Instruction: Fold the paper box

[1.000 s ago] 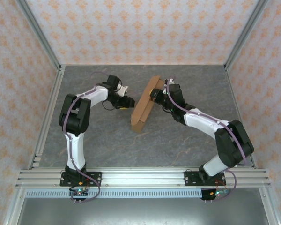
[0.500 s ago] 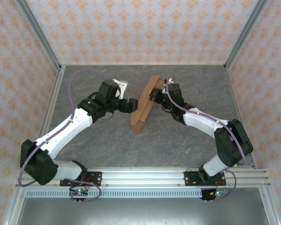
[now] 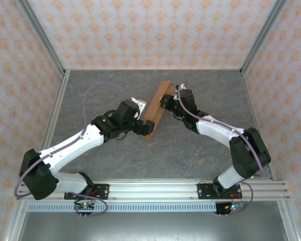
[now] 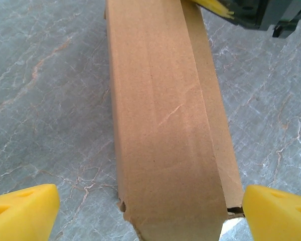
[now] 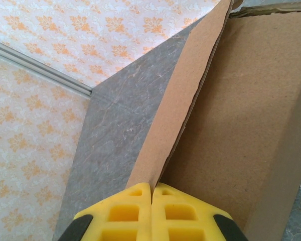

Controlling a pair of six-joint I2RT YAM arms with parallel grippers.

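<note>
The paper box (image 3: 156, 106) is a long brown cardboard piece standing on edge, diagonal across the middle of the table. My right gripper (image 3: 164, 103) is at its far half, shut on a thin upright cardboard wall (image 5: 185, 100) pinched between the yellow fingertips (image 5: 135, 201). My left gripper (image 3: 146, 128) is at the box's near end, jaws wide open. In the left wrist view its yellow fingertips (image 4: 22, 213) flank that end of the box (image 4: 160, 125) without touching it. A small torn notch marks the box's lower left corner.
The grey marbled tabletop (image 3: 190, 150) is enclosed by patterned walls (image 3: 150, 30) on three sides, with metal posts at the back corners. An aluminium rail (image 3: 150, 188) carrying both arm bases runs along the near edge.
My left arm has risen and turned beside the box's near end, and its jaws have spread wider. The right gripper and the box have stayed put.
</note>
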